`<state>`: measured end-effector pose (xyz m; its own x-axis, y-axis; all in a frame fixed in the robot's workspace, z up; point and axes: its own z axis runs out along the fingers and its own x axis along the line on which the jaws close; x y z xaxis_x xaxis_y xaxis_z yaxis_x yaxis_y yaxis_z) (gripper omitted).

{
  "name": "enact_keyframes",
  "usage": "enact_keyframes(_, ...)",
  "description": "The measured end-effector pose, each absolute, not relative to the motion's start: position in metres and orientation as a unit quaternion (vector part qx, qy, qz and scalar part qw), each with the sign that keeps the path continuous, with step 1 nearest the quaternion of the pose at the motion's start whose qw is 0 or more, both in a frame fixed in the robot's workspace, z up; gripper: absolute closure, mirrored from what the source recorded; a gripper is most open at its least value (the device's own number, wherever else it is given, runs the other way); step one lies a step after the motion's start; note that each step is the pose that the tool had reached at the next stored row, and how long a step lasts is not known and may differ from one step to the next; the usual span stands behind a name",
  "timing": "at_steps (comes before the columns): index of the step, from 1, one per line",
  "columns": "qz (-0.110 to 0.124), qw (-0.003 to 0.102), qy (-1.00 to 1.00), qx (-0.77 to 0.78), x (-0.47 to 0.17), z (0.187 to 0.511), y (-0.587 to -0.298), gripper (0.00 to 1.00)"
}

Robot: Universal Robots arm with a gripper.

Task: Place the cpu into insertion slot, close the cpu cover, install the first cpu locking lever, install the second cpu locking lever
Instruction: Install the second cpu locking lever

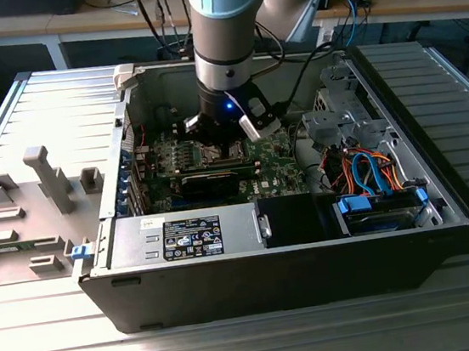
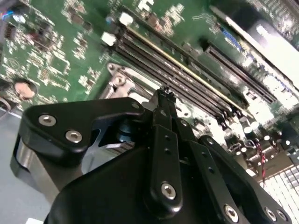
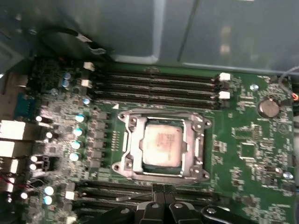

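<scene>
Gripper (image 3: 156, 198), black with slim fingers (image 2: 163, 105) pressed together and holding nothing, hangs low over the green motherboard (image 3: 243, 135) inside the open dark computer case (image 1: 315, 277), just beside the socket in the first wrist view. Small flat square silvery cpu (image 3: 161, 147) sits in the dark square insertion slot with metal rim (image 3: 202, 150); thin silver metal cpu cover frame (image 3: 133, 154) lies flat around it, chip showing through the square opening. Long black memory slots (image 3: 159, 84) run on both sides of the socket. In the exterior view the grey-and-teal arm (image 1: 230, 30) drops straight down into the case above the socket (image 1: 219, 152); bundle of blue and orange cables (image 1: 370, 167) lies towards the exterior view's right. Locking levers too blurred to tell.
</scene>
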<state>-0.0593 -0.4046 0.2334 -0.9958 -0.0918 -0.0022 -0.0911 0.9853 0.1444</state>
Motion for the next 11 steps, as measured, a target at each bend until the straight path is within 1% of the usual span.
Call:
enact_keyframes(3, -0.08, 0.002, -0.996, 0.046, -0.07, 0.23, -0.405, 0.89)
enact_keyframes(7, -0.081, 0.002, -0.996, 0.047, -0.076, 0.225, -0.409, 0.89)
enact_keyframes(11, -0.088, 0.002, -0.995, 0.054, -0.087, 0.219, -0.412, 0.89)
